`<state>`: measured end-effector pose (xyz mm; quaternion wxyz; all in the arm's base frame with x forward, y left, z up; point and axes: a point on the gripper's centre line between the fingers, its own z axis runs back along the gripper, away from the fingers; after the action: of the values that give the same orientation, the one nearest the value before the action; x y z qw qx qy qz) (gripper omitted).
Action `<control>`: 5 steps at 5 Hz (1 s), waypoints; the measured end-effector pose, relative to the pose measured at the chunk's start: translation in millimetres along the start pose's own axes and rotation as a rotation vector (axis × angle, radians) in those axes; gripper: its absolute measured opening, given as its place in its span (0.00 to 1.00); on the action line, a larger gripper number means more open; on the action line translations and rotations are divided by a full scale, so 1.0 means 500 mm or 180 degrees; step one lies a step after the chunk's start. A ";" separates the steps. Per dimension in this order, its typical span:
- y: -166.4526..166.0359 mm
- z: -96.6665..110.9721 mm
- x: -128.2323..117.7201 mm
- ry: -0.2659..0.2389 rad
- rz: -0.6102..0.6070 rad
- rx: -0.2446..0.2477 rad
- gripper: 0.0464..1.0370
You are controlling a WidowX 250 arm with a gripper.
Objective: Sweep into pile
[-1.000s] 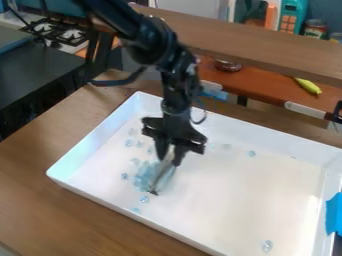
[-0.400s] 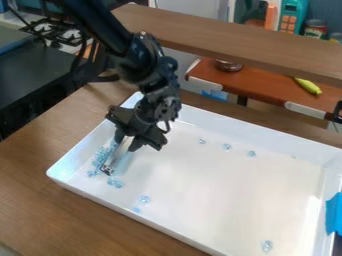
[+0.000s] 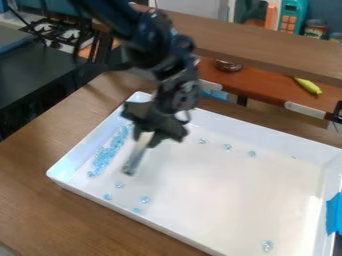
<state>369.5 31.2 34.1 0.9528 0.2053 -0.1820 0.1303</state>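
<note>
While blue bits line one end of the white tray, the gripper pinches a scraper.

No legible text
The label on the jar at the upper right of the frame was too small to read, and any marks on the orange keys of the teal object beside it could not be made out.
</note>
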 end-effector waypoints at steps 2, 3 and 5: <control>-0.125 0.115 0.057 -0.0181 0.0217 -0.0307 0.28; -0.210 0.112 0.051 -0.0041 0.0056 -0.0354 0.28; -0.302 0.096 0.058 -0.0052 -0.0139 -0.0448 0.28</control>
<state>430.1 -118.0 34.5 0.9659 0.1428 -0.1939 0.0947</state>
